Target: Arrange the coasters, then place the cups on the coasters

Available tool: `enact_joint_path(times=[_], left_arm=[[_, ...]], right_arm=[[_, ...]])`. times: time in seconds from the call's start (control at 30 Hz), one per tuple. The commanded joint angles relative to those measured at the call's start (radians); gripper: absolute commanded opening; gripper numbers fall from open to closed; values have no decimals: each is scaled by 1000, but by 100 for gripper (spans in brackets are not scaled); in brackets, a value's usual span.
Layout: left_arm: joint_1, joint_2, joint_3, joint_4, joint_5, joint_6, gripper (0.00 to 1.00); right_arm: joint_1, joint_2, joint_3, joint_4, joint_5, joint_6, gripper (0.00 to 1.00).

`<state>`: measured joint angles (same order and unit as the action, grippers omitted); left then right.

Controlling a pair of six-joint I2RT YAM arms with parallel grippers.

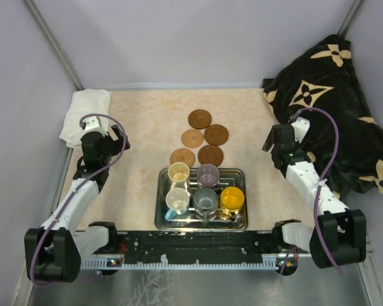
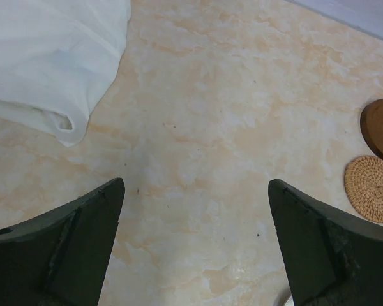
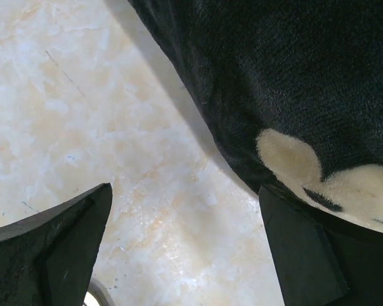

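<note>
Your left claw (image 2: 196, 185) hangs spread wide and empty over bare desk near the left edge. Your right claw (image 3: 185, 189), spread just as wide, holds nothing beside the black blanket (image 1: 325, 95) at the right edge. Between them, mid-desk, the five coasters (image 1: 193, 138) sit bunched just beyond the far rim of the metal tray (image 1: 161, 223), where all five cups (image 1: 205, 200) stand. The cluster lies to the left claw's right and the right claw's left, about equally near each. The discs are round and offer no long axis.
</note>
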<state>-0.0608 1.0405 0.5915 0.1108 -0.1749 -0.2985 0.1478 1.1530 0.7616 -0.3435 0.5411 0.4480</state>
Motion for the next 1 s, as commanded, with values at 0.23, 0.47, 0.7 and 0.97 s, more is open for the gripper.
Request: enact_joint_path(times=[0.23, 0.47, 0.7, 0.97], left_arm=[[2, -1, 30, -6, -20, 0, 100], [1, 4, 38, -9, -19, 1, 100], [-3, 15, 59, -6, 26, 18, 100], [-179, 170, 176, -8, -25, 98, 100]], right_arm=[[8, -14, 42, 21, 13, 2, 99], [7, -24, 40, 30, -3, -6, 99], [8, -44, 10, 89, -149, -65, 99], [25, 30, 71, 181, -321, -122, 99]])
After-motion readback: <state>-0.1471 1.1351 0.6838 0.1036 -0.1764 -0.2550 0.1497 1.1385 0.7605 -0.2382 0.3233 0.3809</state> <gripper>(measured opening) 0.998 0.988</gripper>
